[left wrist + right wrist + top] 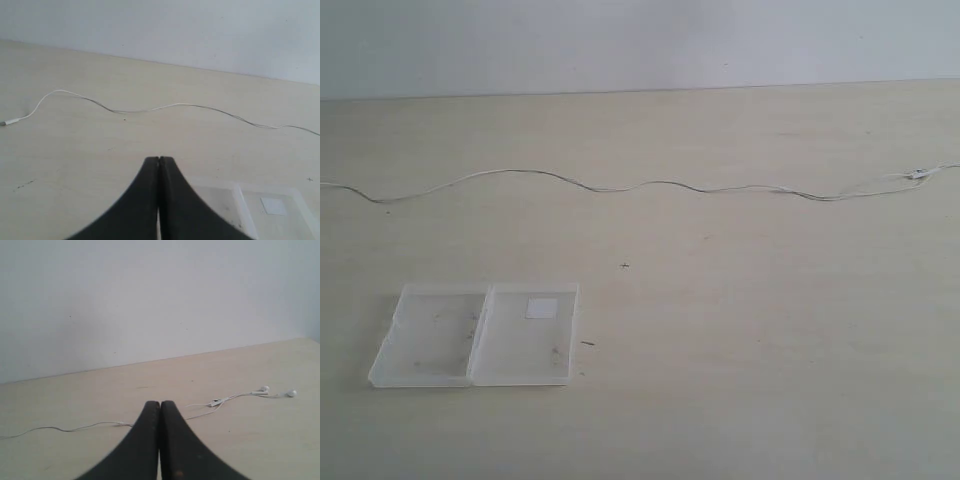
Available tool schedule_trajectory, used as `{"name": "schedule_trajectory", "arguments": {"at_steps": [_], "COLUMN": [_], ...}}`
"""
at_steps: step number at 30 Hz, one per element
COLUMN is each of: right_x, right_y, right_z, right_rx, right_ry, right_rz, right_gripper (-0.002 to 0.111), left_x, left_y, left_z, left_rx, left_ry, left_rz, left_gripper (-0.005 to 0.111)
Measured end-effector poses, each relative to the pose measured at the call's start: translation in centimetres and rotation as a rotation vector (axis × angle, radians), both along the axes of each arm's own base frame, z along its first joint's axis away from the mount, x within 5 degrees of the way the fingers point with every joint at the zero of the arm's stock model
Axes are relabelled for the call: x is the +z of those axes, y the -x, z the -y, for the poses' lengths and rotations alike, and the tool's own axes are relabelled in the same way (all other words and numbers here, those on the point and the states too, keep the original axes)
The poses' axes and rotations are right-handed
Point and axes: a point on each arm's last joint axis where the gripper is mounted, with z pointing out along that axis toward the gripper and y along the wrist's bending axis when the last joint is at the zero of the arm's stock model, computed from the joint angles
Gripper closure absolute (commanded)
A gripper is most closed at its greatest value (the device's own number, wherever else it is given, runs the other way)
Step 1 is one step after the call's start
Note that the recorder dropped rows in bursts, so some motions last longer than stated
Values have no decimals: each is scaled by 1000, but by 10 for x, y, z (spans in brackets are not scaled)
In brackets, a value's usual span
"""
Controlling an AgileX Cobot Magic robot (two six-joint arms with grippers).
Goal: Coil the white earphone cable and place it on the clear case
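The white earphone cable (650, 185) lies stretched in a long wavy line across the table, from the left edge to the right edge of the exterior view. Its plug end (11, 121) shows in the left wrist view. Its inline remote (215, 402) and two earbuds (264, 389) show in the right wrist view. The clear case (480, 335) lies open and flat at the front left, a white square sticker (540, 307) on its right half. My left gripper (159, 159) is shut and empty, short of the cable, beside the case (270, 210). My right gripper (160, 403) is shut and empty, short of the cable.
The pale table (740, 330) meets a plain white wall (640, 40) at the back. Neither arm shows in the exterior view. A few small dark specks (625, 266) mark the tabletop.
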Motion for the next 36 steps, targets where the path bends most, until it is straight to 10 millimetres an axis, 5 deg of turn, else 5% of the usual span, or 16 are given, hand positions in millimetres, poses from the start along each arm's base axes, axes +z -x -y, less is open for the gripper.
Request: {"name": "schedule_trajectory", "arguments": {"at_steps": [26,31,36], "right_x": [0,2,8], "right_y": [0,0,0], "right_z": [0,1,1], "right_rx": [2,10,4], "right_ry": [36,250,275], "right_rz": [5,25,87], "right_gripper": [108,108,108], "left_x": [0,0,0], "left_y": [0,0,0], "left_z": [0,0,0], "left_rx": [0,0,0], "left_ry": [0,0,0], "left_rz": [2,2,2], "left_gripper": [107,107,107]}}
